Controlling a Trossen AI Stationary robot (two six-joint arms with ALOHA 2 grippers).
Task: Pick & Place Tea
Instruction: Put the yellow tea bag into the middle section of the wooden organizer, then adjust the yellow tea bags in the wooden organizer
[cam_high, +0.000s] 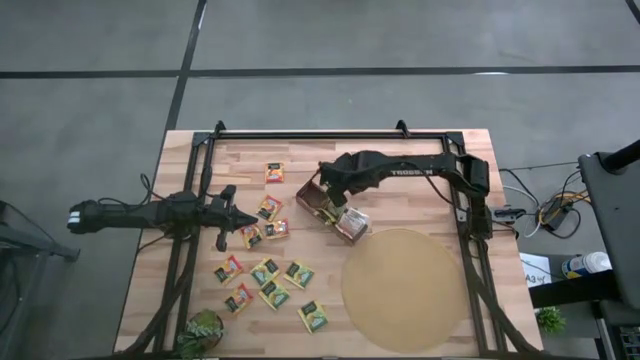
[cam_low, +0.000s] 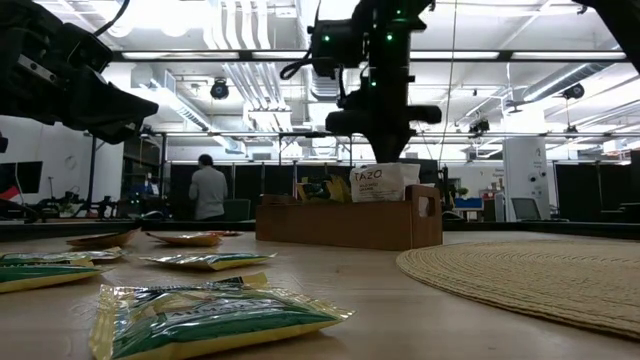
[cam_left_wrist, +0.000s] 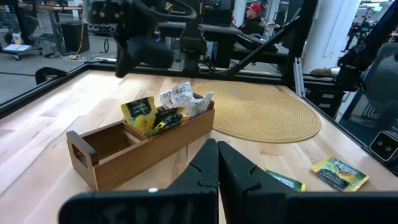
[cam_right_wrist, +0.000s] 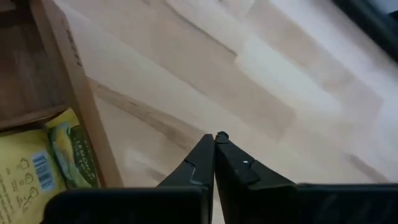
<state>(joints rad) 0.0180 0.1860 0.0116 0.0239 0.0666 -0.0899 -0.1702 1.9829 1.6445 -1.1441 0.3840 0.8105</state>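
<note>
The wooden worktop (cam_high: 420, 165) spreads under me, and the round tan mat (cam_high: 404, 288) covers its near right part. Just beside the mat's edge, toward the middle of the worktop, sits the brown wooden box (cam_high: 332, 212), lying at a slant. Sachets already stand upright in its compartments: green-yellow ones (cam_left_wrist: 144, 115) toward the middle and white ones (cam_left_wrist: 180, 98) at the end nearer the mat, while the compartment at the handle end looks bare from my left wrist.

My right arm reaches in from the far right, and my right claw (cam_right_wrist: 214, 138) hangs over the box's long wall, fingers clenched tip to tip with nothing between them. Through that wrist I see the box wall and a yellow sachet (cam_right_wrist: 37, 168) inside it just to one side of my fingertips; bare worktop lies straight beneath them.

My left arm stretches in from the left, and my left claw (cam_high: 243, 217) is pressed shut and empty as well, hovering near the loose tea (cam_high: 262, 270). That tea lies flat in a scatter on the left half of the worktop: one orange-red sachet (cam_high: 274, 172) lies apart toward the far edge, a few orange-red ones (cam_high: 272, 228) just beside my left claw, and the green-yellow ones (cam_high: 312, 316) nearer the front edge. A small green plant (cam_high: 203, 330) sits at the front left edge.
</note>
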